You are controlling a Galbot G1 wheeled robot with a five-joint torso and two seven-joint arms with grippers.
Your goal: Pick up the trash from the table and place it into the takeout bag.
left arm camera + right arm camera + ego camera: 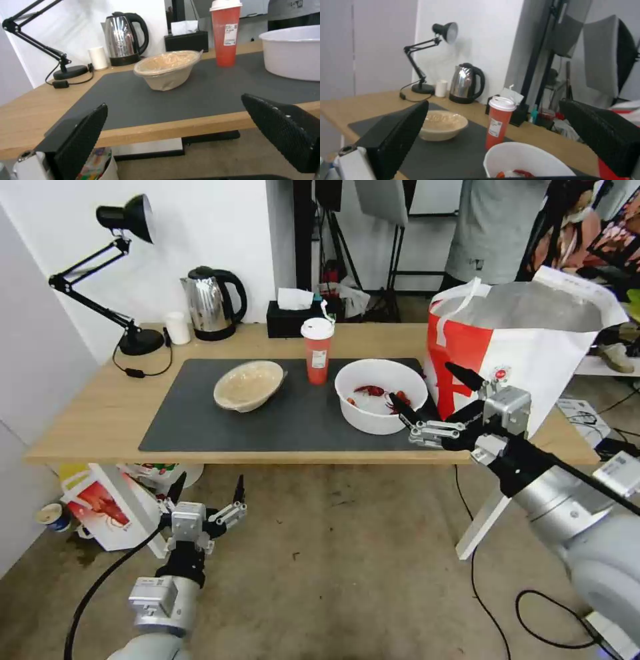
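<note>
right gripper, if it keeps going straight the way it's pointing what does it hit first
Can't tell what it would hit first: the right gripper, open, hangs at the table's front edge with its fingers well above the white bowl, but depth is unclear, so where a straight line from them would end up can't be made out.

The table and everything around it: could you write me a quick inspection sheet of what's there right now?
Surface: light-wood table with dark grey mat.
Job's things: beige bowl, red cup, white bowl with crayfish shells, all on the mat; takeout bag standing open at the table's right end.
Clutter: lamp, kettle, small white cup, tissue box.
Grippers: right tool open beside the white bowl; left tool open below table edge.
Cables: lamp cord; floor cables.
Surroundings: crayfish-print bag on the floor.
</note>
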